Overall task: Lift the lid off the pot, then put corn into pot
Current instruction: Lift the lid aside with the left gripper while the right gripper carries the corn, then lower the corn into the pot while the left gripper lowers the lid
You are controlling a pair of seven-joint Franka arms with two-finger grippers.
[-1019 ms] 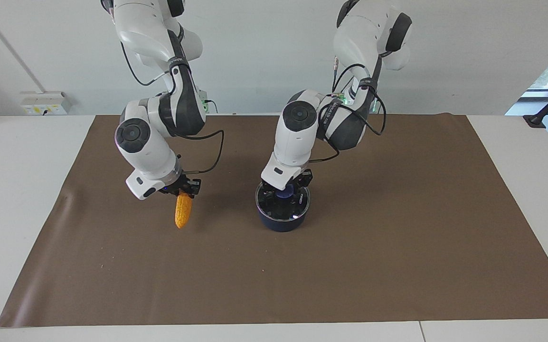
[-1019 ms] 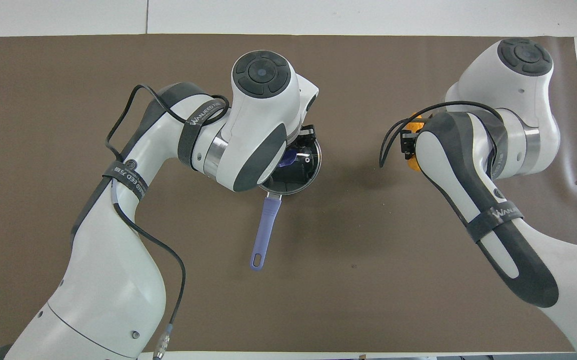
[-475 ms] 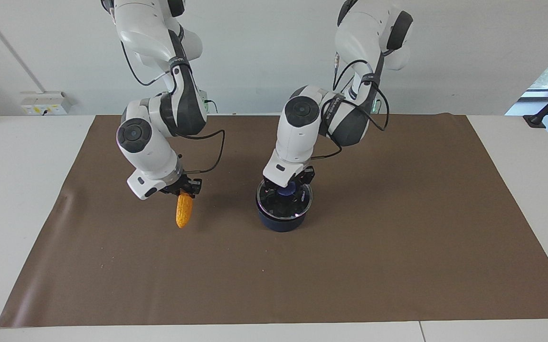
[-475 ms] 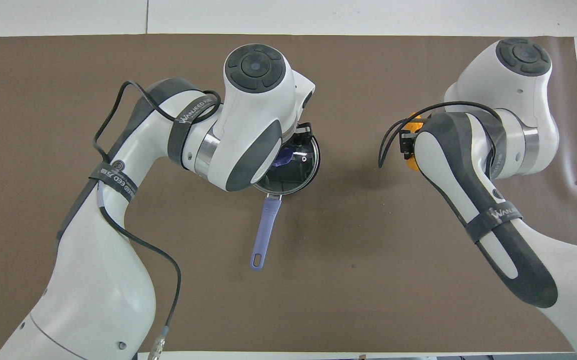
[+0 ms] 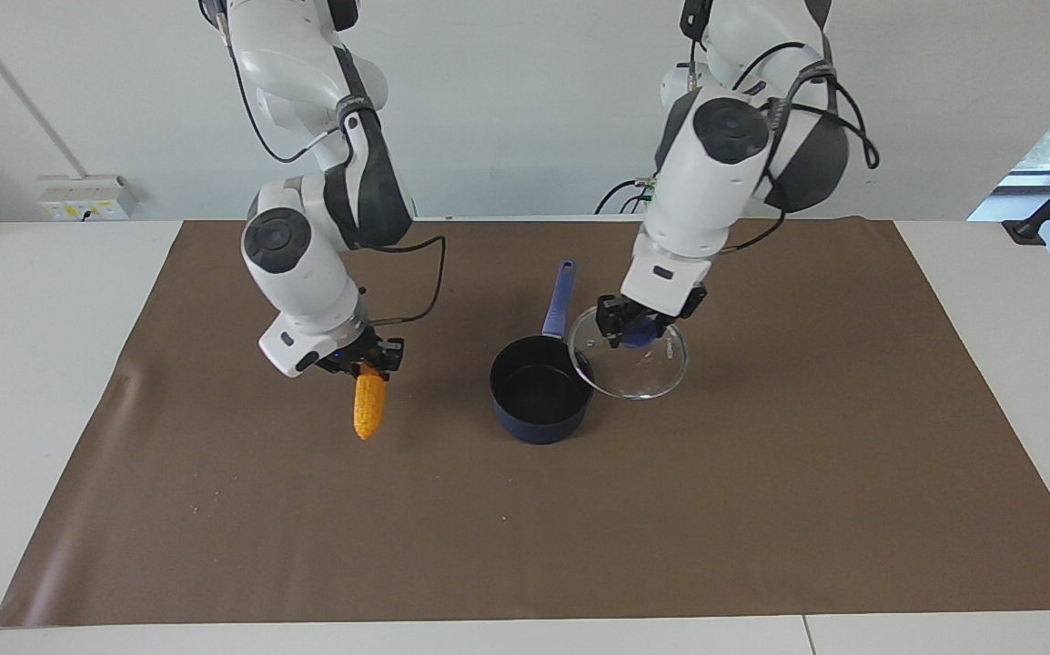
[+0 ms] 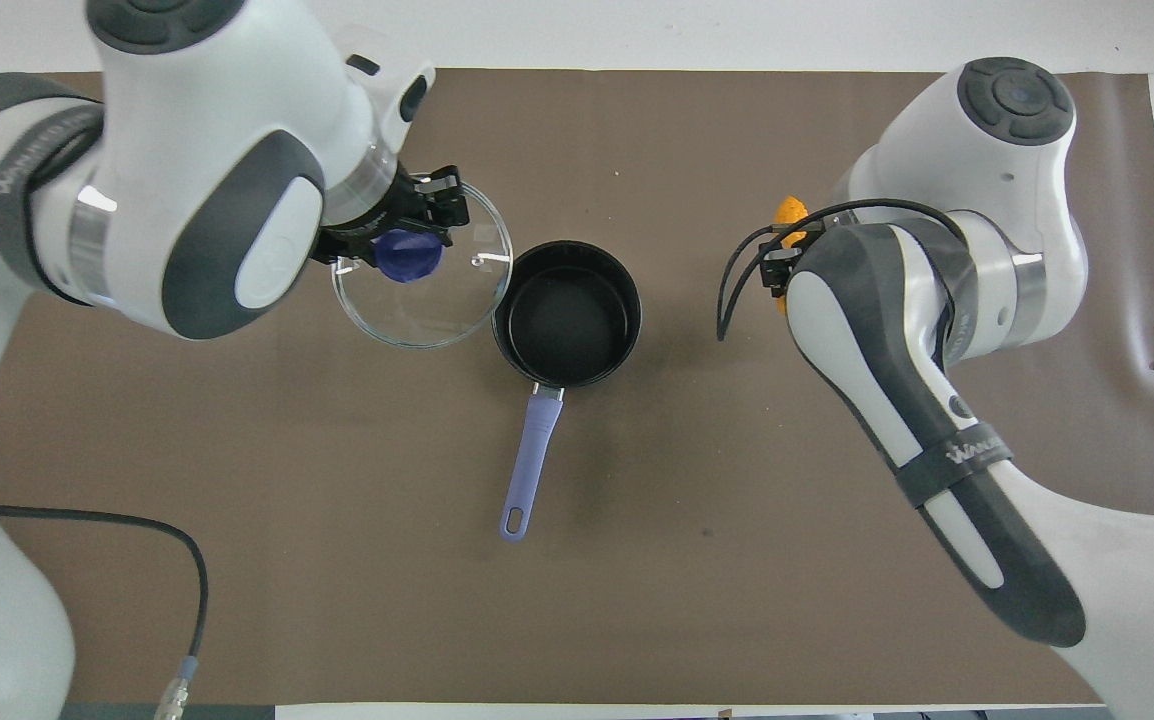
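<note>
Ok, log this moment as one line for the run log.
left pincer: shut on lid, raised beside pot | right pincer: shut on corn, above mat | pot: open, empty

Facing high, overhead steep — shared mat (image 5: 762,509)

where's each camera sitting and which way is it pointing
Facing view: high across the table, looking at the robots; both arms are cut off at the top, left gripper holding the lid, right gripper holding the corn.
Overhead view: above the robots' end, looking steeply down and forward; arms enter from the bottom.
Both views share the open pot, lid, corn and brown mat, half a turn apart.
</note>
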